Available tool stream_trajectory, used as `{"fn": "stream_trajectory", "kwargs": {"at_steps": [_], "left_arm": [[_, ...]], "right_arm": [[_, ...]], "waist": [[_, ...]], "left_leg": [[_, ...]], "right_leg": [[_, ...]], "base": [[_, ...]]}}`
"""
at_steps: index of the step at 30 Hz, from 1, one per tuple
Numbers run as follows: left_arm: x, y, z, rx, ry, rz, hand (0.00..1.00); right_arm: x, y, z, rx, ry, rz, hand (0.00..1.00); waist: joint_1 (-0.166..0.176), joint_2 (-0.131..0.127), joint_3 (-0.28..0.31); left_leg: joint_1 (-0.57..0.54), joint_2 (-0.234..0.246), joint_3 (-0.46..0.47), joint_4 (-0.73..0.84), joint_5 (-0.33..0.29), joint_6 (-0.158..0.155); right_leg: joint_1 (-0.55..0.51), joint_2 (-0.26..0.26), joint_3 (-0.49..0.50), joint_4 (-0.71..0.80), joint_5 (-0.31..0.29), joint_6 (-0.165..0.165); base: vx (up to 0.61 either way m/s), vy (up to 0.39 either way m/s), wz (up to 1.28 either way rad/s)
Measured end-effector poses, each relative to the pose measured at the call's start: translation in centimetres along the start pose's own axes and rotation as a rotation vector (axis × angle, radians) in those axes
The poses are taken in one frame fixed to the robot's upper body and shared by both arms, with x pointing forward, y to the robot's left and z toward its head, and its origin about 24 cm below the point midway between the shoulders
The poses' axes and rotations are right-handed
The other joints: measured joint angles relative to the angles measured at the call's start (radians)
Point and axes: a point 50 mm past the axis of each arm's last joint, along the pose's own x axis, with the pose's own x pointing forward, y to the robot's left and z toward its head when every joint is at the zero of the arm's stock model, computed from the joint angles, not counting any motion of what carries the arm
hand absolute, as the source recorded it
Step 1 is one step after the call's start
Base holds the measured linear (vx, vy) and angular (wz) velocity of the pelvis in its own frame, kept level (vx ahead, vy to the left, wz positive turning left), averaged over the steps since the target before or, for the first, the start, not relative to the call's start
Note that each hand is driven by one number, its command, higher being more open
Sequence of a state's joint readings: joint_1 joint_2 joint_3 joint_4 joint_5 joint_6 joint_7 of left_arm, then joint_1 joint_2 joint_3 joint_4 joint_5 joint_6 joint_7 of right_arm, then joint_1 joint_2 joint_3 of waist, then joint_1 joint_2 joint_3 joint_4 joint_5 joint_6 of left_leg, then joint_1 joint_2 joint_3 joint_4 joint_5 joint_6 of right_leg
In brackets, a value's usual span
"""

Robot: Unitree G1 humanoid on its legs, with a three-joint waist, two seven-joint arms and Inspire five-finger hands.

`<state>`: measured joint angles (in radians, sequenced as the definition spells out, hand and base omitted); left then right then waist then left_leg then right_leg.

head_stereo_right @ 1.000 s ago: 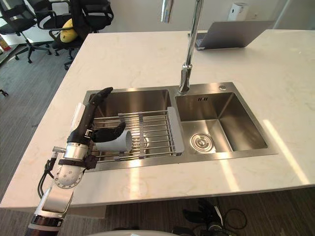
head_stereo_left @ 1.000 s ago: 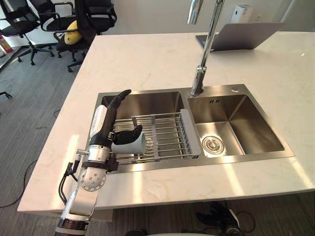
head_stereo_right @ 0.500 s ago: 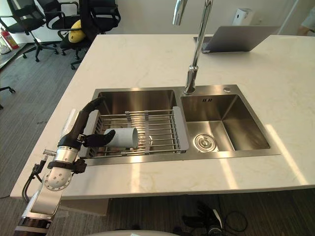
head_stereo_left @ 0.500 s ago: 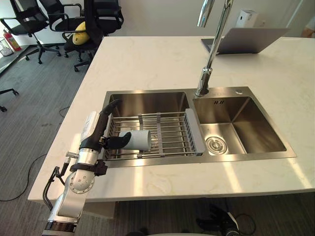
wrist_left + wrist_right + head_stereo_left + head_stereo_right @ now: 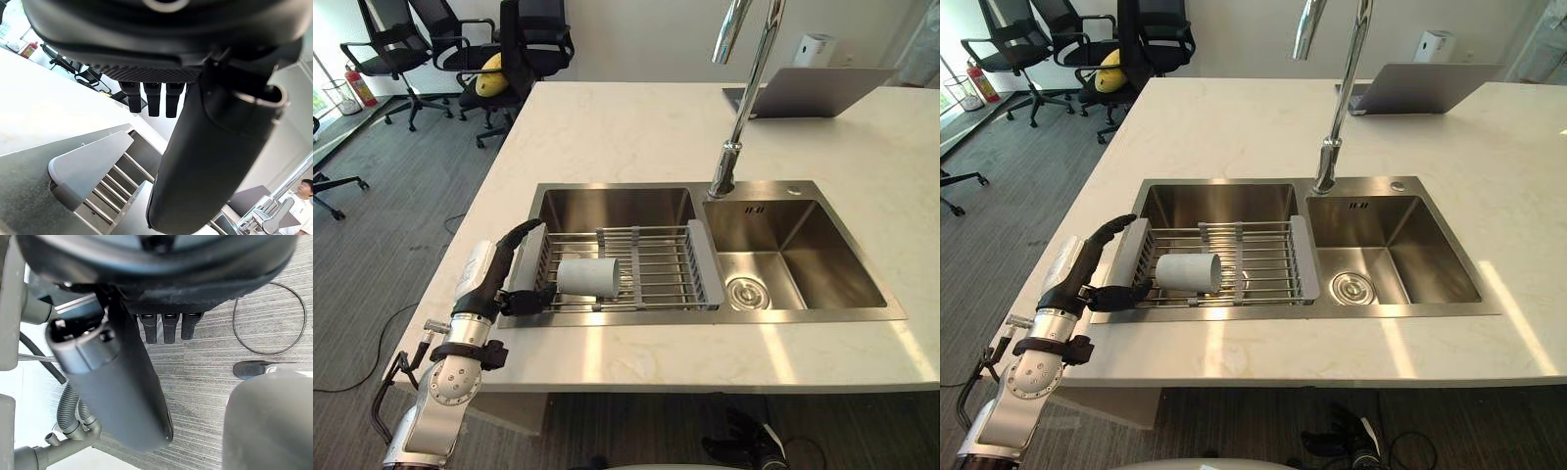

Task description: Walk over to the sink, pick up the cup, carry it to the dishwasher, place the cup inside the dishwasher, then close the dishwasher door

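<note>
Cup count: one pale cup (image 5: 587, 277) is seen.
Cup place: it is laid on its side on the wire rack (image 5: 656, 269), over the left basin (image 5: 607, 206), at the lower centre-left of the frame.
Cup axis: the long axis runs left to right across the frame, about parallel to the sink's front rim. The mouth appears to be turned to the right, though that end is not shown plainly.
Left hand: one left hand (image 5: 499, 284) is seen at the lower left, raised over the table edge just beside the rack's grey left end. Its fingers are extended and only lightly curved, the thumb is stretched toward the cup's left end, and nothing is grasped. Whether the thumb tip meets the cup cannot be told.
Right hand: one right hand (image 5: 161, 279) is shown in its own wrist view above the grey carpet floor (image 5: 234, 382). Its fingers are relaxed, the thumb is held out, and nothing is held.
Sink: one steel sink (image 5: 705, 315) is set into the table (image 5: 626, 127), with two basins. The right basin (image 5: 803, 264) holds one drain (image 5: 748, 290).
Faucet: one tall faucet (image 5: 739, 117) is mounted behind the divider.
Laptop: one laptop (image 5: 803, 90) is placed at the upper right.
Chairs: at least three black office chairs (image 5: 533, 39) are grouped at the upper left.
</note>
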<state>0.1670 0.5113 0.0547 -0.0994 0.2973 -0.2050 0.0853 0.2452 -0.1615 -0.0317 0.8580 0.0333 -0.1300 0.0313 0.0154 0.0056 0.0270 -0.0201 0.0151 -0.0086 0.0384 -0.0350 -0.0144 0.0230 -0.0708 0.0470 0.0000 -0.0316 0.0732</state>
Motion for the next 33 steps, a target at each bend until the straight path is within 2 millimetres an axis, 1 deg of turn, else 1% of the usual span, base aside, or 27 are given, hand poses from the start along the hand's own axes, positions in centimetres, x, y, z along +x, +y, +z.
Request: {"fn": "stream_trajectory", "kwargs": {"at_steps": [8,17,25,29,33], "left_arm": [[0.0,-1.9,0.7,0.025,-0.032,-0.084,0.9],[0.4,-2.7,1.3,0.09,-0.072,-0.12,0.9],[1.5,-3.8,2.7,0.187,-0.155,-0.165,0.9],[2.2,-4.2,2.3,0.2,-0.147,-0.185,0.9],[2.7,-4.3,1.9,0.238,-0.138,-0.207,0.9]], "right_arm": [[0.0,0.0,0.0,0.0,0.0,-0.008,0.9],[-0.1,-0.1,-0.5,0.002,0.02,-0.011,0.9],[0.0,-0.1,-0.3,0.002,0.016,-0.01,0.9],[0.0,-0.1,-0.3,0.003,0.015,-0.011,0.9],[0.0,-0.1,-0.4,0.004,0.016,-0.011,0.9]], "waist": [[-0.005,0.0,0.0],[-0.007,0.001,-0.001],[-0.01,0.002,-0.001],[-0.021,0.004,0.0],[-0.032,0.006,0.002]], "left_leg": [[0.001,0.0,0.0,-0.001,0.0,0.0],[0.006,0.0,0.007,-0.002,0.0,0.0],[0.006,0.0,0.007,-0.007,0.0,0.0],[0.006,0.0,0.011,-0.008,0.0,0.0],[0.006,0.001,0.025,-0.013,0.0,0.0]], "right_leg": [[0.001,0.0,0.0,-0.002,0.0,-0.001],[0.001,0.0,0.007,-0.001,0.001,-0.001],[0.001,0.0,0.007,-0.005,0.001,-0.001],[-0.001,0.0,0.01,-0.005,0.001,-0.001],[-0.01,0.0,0.026,-0.005,0.004,0.0]], "base": [[0.0,0.0,0.0],[-0.01,0.002,-0.02],[0.0,0.0,0.0],[0.0,0.0,-0.02],[0.0,0.004,-0.1]]}}
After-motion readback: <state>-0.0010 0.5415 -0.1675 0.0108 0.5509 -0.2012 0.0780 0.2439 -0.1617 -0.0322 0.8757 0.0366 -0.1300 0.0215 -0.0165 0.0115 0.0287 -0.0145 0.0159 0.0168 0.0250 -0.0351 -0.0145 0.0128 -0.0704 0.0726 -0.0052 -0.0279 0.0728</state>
